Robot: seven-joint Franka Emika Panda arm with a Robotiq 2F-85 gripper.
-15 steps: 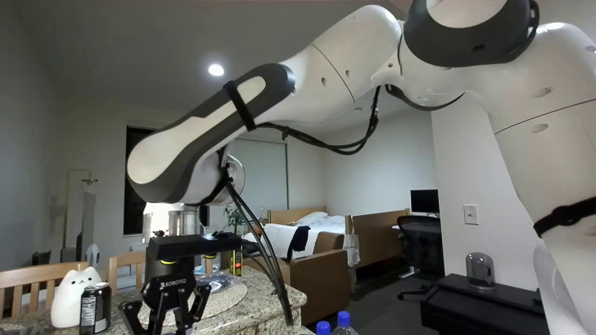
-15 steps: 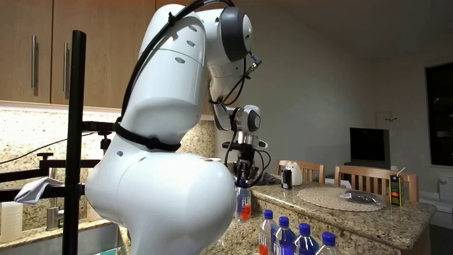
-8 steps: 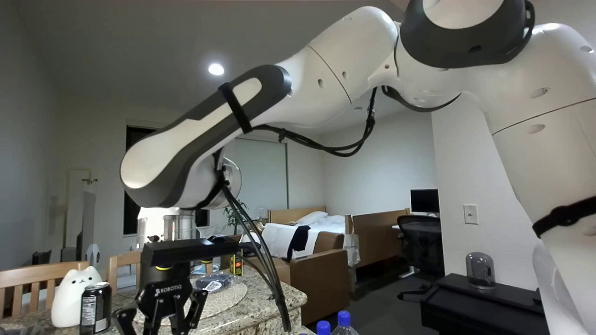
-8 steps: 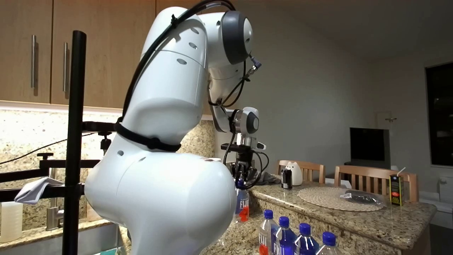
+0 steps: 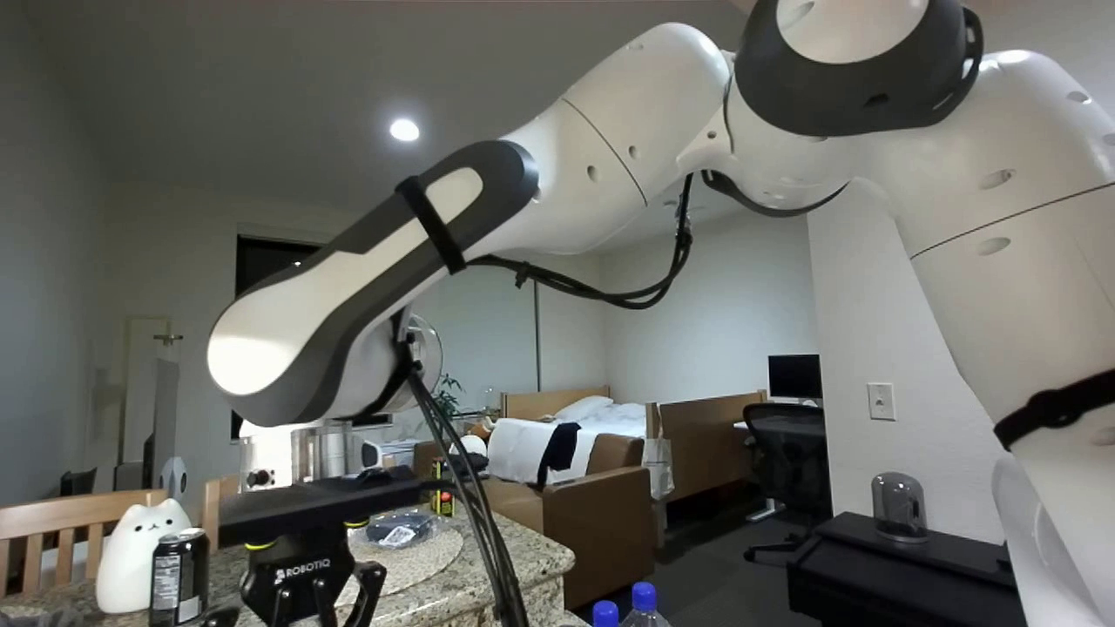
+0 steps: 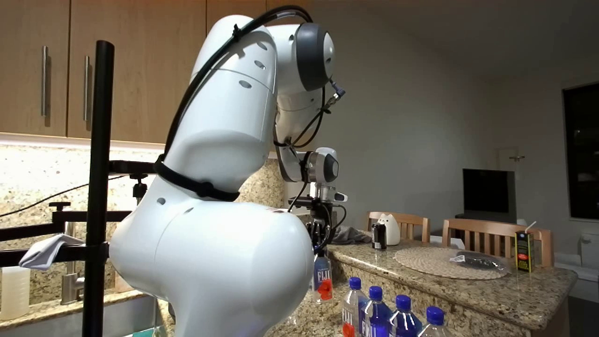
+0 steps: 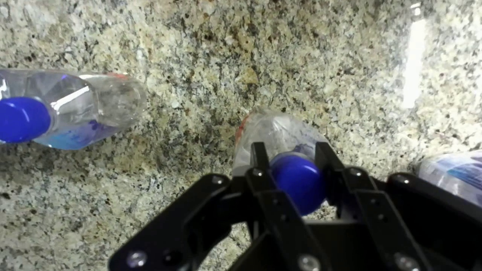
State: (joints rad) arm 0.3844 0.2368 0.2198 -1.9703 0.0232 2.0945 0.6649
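Blue plastic caps the clear bottle (image 7: 280,130) that the hand (image 7: 292,152) grips: its black fingers (image 7: 260,158) stand close together, one on each side of the cap (image 7: 297,184), the gap between them narrowed to the cap itself. In an exterior view the same bottle is roughly upright below the hand, its FIJI label (image 6: 323,275) and a red patch showing, near the wall of a raised ledge (image 6: 514,290); whether its base touches the granite surface (image 7: 188,45), I cannot tell. In the wrist view, another blue-capped bottle (image 7: 109,105) is toward the left edge, well apart from the held one, and part of a bottle with a bluish label (image 7: 455,173) shows at the right edge, beyond the hand. A row of blue-capped bottles (image 6: 401,324) stands at the lower edge of an exterior view, in front of the ledge. On the ledge, a white cat figure (image 6: 392,229) stands just behind a dark can (image 6: 378,236), with a grey cloth (image 6: 348,235) lying near them. Farther along, a round woven mat (image 6: 421,262) carries a plastic package (image 6: 482,260), and a carton (image 6: 523,252) with a white straw stands just beyond the mat. Wooden chairs (image 6: 477,223) stand behind the ledge. The arm (image 6: 224,117) reaches across both exterior views, with black cables (image 5: 640,299) hanging along it.
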